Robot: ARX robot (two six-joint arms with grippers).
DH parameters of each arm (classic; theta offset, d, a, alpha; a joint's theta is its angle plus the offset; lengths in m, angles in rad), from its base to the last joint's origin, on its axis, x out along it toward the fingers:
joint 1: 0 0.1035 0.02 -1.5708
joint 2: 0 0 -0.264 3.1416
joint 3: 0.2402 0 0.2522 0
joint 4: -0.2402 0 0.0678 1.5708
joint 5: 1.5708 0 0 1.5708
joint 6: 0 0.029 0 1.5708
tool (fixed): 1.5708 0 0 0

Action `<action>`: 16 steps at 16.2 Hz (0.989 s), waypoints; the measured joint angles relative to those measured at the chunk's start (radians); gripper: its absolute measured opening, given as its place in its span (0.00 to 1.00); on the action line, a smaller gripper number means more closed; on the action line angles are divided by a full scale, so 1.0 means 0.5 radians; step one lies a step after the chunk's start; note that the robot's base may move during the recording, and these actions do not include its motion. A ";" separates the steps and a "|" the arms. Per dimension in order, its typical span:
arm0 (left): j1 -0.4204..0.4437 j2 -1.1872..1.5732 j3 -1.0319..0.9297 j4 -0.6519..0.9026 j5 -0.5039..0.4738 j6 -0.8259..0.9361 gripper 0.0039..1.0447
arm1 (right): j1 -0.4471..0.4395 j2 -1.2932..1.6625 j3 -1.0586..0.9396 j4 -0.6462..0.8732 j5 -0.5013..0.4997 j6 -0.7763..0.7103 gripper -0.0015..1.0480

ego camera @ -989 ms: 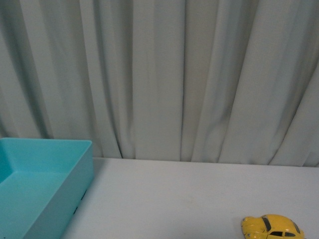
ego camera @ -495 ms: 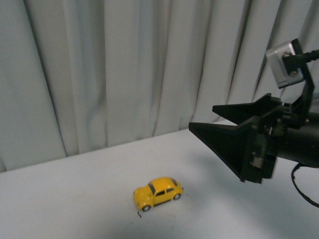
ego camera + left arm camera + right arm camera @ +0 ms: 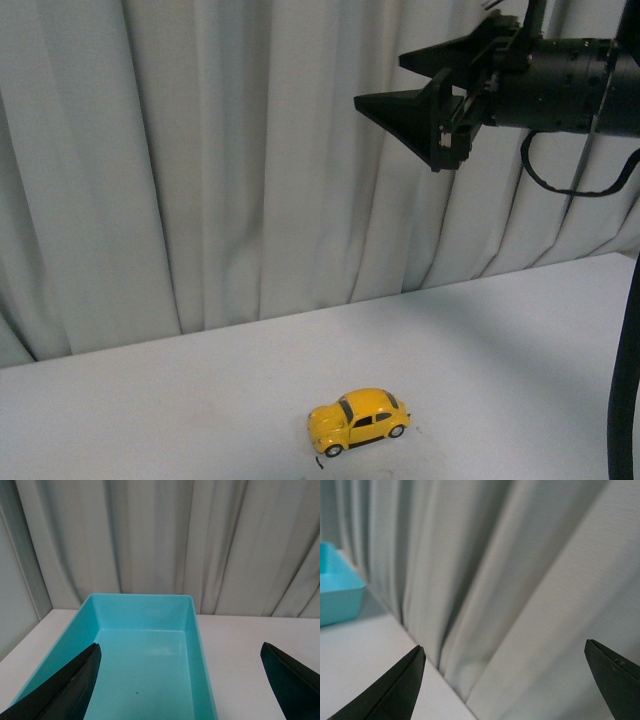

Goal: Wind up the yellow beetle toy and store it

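The pale curtain (image 3: 200,150) fills most of what I see, hanging behind the white counter (image 3: 150,420). Next in size is the teal bin (image 3: 145,655), which lies ahead of and below my left tool (image 3: 180,647). That tool's two fingers are spread wide with nothing between them, and I judge it is parked there so the store step has a clear drop into the bin. The right tool (image 3: 380,80) hangs high against the curtain, jaws parted and empty, pointing sideways rather than down at the counter. The yellow beetle toy (image 3: 359,421) sits on its wheels on the counter, well below that tool and well apart from it, touched by nothing, so I judge winding has not begun. The right tool must come down and turn toward the car before any grasp. The front view alone shows the toy. It does not show the bin or the left tool. The left wrist view alone shows the bin's bare inside, and the right wrist view gives me curtain, a strip of counter and one corner of the bin, but no car. A tiny dark speck (image 3: 319,464) lies just beside the toy's nose, and I cannot tell what it is.
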 joint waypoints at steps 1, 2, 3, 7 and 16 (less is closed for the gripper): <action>0.000 0.000 0.000 -0.001 -0.001 0.000 0.94 | 0.024 0.036 0.166 -0.384 -0.195 -0.290 0.94; 0.000 0.000 0.000 -0.001 -0.001 -0.001 0.94 | 0.053 0.143 0.392 -0.903 -0.353 -0.693 0.94; 0.000 0.000 0.000 -0.001 0.000 0.000 0.94 | 0.076 0.285 0.602 -1.406 -0.378 -1.100 0.94; 0.000 0.000 0.000 -0.001 -0.001 0.000 0.94 | 0.090 0.639 1.066 -2.558 -0.163 -2.112 0.94; 0.000 0.000 0.000 -0.001 -0.001 0.000 0.94 | 0.089 0.826 1.285 -3.397 0.175 -2.602 0.94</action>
